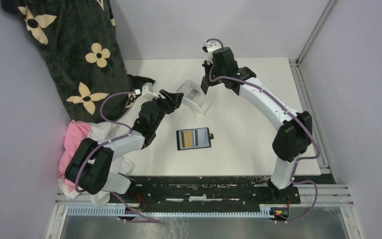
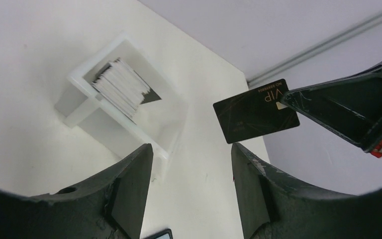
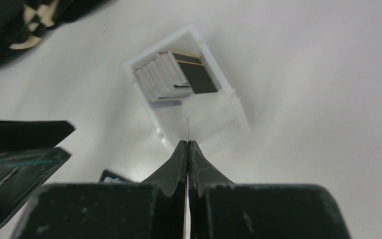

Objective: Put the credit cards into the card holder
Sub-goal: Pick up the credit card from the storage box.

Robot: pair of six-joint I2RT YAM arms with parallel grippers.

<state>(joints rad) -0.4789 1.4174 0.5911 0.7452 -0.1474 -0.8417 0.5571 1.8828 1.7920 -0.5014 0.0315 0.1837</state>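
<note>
A black credit card (image 2: 256,110) marked VIP hangs in the air, pinched at the middle of one short edge by my shut right gripper (image 3: 187,143); in the right wrist view it shows only as a thin edge (image 3: 187,128). Seen from above, that gripper (image 1: 205,83) is over the clear tray (image 1: 206,105). More credit cards (image 2: 119,87) stand stacked on edge inside the tray (image 2: 129,130). My left gripper (image 2: 191,149) is open and empty, just left of the tray (image 3: 194,35) and facing the held card. The black card holder (image 1: 194,138) lies open on the table, nearer the arms' bases, with grey and tan cards in it.
A black flower-print cloth (image 1: 74,55) covers the back left. Pink and white cloths (image 1: 79,142) lie beside the left arm's base. A metal rail (image 1: 308,35) runs along the table's right edge.
</note>
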